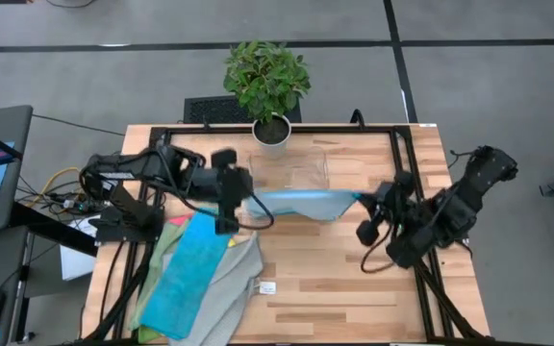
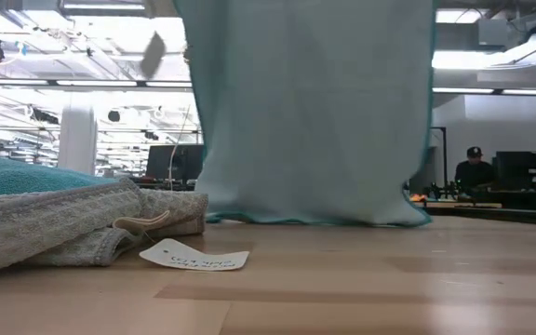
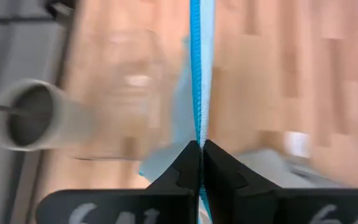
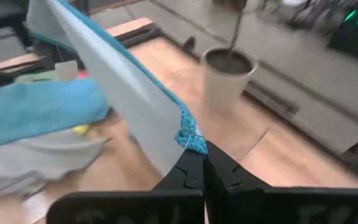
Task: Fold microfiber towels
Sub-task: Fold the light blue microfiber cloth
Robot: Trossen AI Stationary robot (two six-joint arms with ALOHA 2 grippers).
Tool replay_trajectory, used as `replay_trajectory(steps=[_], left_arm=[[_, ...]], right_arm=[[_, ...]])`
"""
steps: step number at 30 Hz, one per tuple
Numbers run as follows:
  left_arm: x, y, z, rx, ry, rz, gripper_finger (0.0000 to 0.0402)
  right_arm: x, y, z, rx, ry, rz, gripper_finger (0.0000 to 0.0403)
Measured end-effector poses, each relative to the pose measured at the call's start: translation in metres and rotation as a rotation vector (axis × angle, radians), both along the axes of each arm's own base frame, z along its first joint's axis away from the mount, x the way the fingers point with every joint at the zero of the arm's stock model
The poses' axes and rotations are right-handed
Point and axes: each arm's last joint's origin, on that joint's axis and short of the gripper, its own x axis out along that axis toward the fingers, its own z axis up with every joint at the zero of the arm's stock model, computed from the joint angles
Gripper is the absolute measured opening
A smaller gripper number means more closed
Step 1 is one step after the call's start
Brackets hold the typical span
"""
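Two grippers hold one towel up in the air between them. The towel (image 1: 301, 204) is light blue with a teal edge. It hangs over the middle of the table (image 1: 354, 288), nearer the back edge, and is stretched tight from side to side. In the low view its bottom edge hangs just at the wood; I cannot tell if it touches.

The left gripper (image 1: 243, 204) is pinched tight on one top corner of that towel. The left wrist view shows its two dark fingers (image 3: 219, 171) pressed together with the teal edge coming out from between them. The right gripper (image 1: 364, 200) is pinched tight on the other top corner. In the right wrist view its fingers (image 4: 225, 171) are closed on the teal corner.

One pile of towels (image 1: 200, 279) lies at the front left corner of the table. On top of it is one bright blue towel (image 1: 190, 274). Beside and under it is one grey towel (image 1: 234, 284). Small bits of pink and green peek out along the left side of the pile, and yellow on the right of the blue towel; I cannot count how many cloths those are.

One small white tag (image 2: 194, 256) lies on the wood just beside the grey towel.

One clear tray (image 1: 291, 168) sits near the back edge. One plant in a white pot (image 1: 269, 130) stands at the back edge, just behind the tray.

One person (image 2: 474, 172) sits far off in the room behind the table.
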Motion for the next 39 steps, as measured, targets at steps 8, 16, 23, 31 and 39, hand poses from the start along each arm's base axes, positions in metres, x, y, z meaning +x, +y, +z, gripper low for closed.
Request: replay_trajectory(steps=[8,16,23,31,39], left_arm=[[0.008,-0.045,-0.042,-0.232,0.119,-0.075,0.0],[0.01,-0.094,-0.086,-0.461,0.211,-0.208,0.0],[0.007,-0.121,-0.118,-0.583,0.266,-0.277,0.0],[0.018,-0.106,-0.126,-0.501,0.211,-0.339,0.0],[0.04,-0.056,-0.127,-0.367,0.138,-0.306,0.0]], right_arm=[[0.0,0.054,-0.036,0.191,0.02,0.077,0.0012],[0.011,0.122,-0.074,0.397,0.038,0.157,0.0012],[0.024,0.161,-0.11,0.515,0.068,0.169,0.0012],[0.027,0.159,-0.126,0.554,0.186,0.074,0.0012],[0.016,0.146,-0.13,0.512,0.271,-0.064,0.0012]])
